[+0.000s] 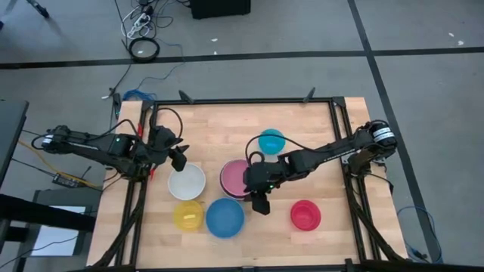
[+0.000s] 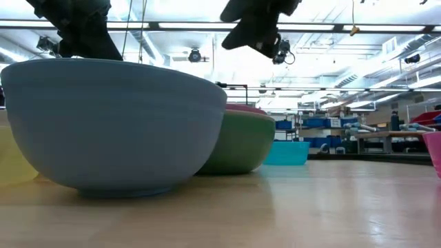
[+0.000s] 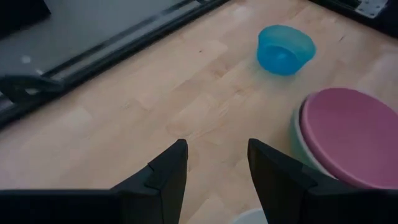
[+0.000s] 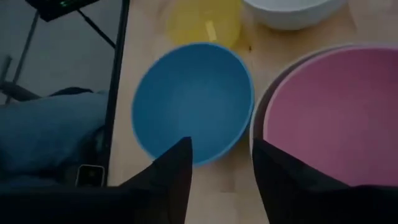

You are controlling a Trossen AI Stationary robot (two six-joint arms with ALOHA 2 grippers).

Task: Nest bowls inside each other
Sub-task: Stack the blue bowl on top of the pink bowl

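Note:
Six bowls stand upright on their bases on the wooden table. White bowl (image 1: 186, 181), yellow bowl (image 1: 188, 215) and blue bowl (image 1: 224, 217) are at the near left. A pink bowl (image 1: 237, 177) sits inside a green bowl (image 2: 242, 143) at the middle. The small cyan bowl (image 1: 271, 140) is farther back and the red bowl (image 1: 305, 214) at the near right. My right gripper (image 4: 221, 163) hangs open above the table between the blue bowl (image 4: 193, 99) and the pink bowl (image 4: 336, 112). My left gripper (image 3: 216, 163) waits open over the white bowl's far rim.
A black frame (image 1: 242, 100) runs along the table's far, left and right sides. Bare wood lies between the cyan bowl and the far rail, and at the far right. Cables and a grey floor surround the table.

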